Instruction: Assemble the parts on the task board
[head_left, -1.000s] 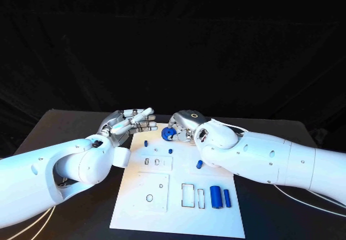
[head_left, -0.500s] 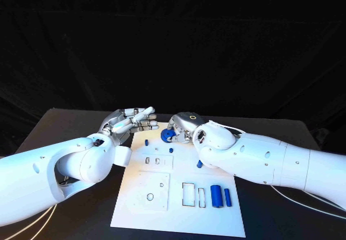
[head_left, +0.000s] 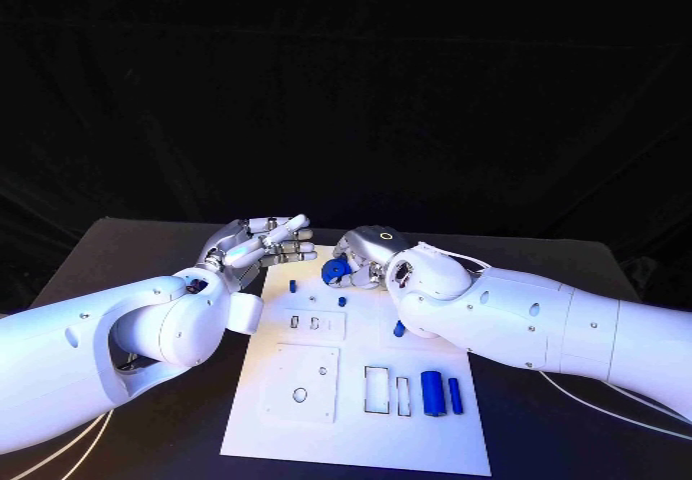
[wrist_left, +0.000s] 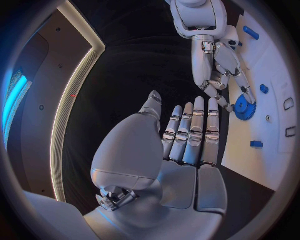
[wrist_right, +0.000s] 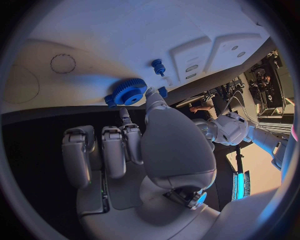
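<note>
- The right hand's fingers (wrist_right: 152, 98) pinch a blue gear (head_left: 336, 268) by its rim, thumb on one side and a fingertip on the other, while the rest of that hand's fingers lie curled alongside, touching nothing
- The gear hangs tilted just above the far end of the task board (head_left: 361, 440), near a short blue peg (head_left: 293, 286) and a second blue peg (head_left: 342, 300) standing in the board
- Over the last second the right hand (head_left: 369, 256) has drifted slightly toward the left hand and the gear has turned a little in the pinch; it is not yet seated on anything, so the step in hand looks like lining the gear up over its peg
- The left hand (head_left: 261, 244) holds nothing: its fingers are straight and side by side, thumb apart, hovering just beside the gear and barely moved from a second ago
- In the left wrist view the gear (wrist_left: 245, 107) sits at the right hand's fingertips over the white board
- Nearer the robot, a thick blue cylinder (head_left: 431, 388) and a thin blue bar (head_left: 454, 396) lie on the board beside empty rectangular slots, still to be placed
</note>
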